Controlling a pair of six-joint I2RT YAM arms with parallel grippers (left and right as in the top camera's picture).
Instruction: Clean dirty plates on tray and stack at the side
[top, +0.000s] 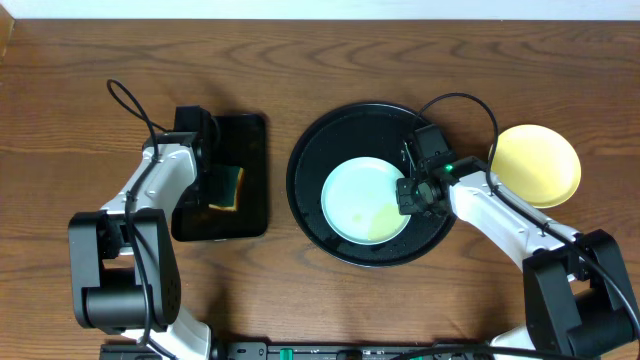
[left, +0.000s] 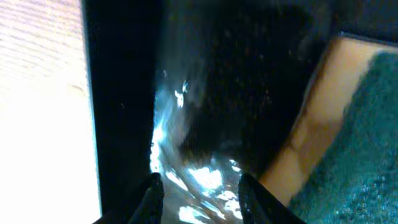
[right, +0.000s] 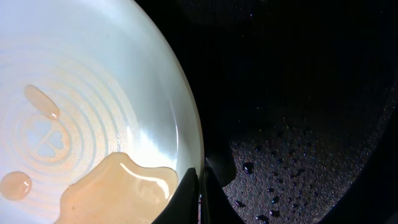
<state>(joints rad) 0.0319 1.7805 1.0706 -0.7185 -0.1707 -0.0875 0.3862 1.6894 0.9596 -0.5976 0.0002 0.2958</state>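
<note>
The right pincer (right: 202, 186) clamps the right rim of the mint-blue plate (top: 365, 200), which lies flat in the round tray (top: 310, 150) with brown liquid (right: 118, 183) pooled on it. A yellow plate (top: 537, 163) sits on the surface (top: 400, 60) just past the tray's right rim. The left pincer (left: 200, 183), jaws apart, hangs over the rectangular tray (top: 250, 180) beside a sponge (top: 228, 188).

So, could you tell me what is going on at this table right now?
The right gripper is closed on the rim of a pale mint-blue round plate lying in the large round black tray; a puddle of brownish liquid sits on it. The left gripper hangs open over the small rectangular black tray, beside a yellow-and-green sponge it is not holding. A pale yellow round plate sits on the wooden table to the right, off the tray.
</note>
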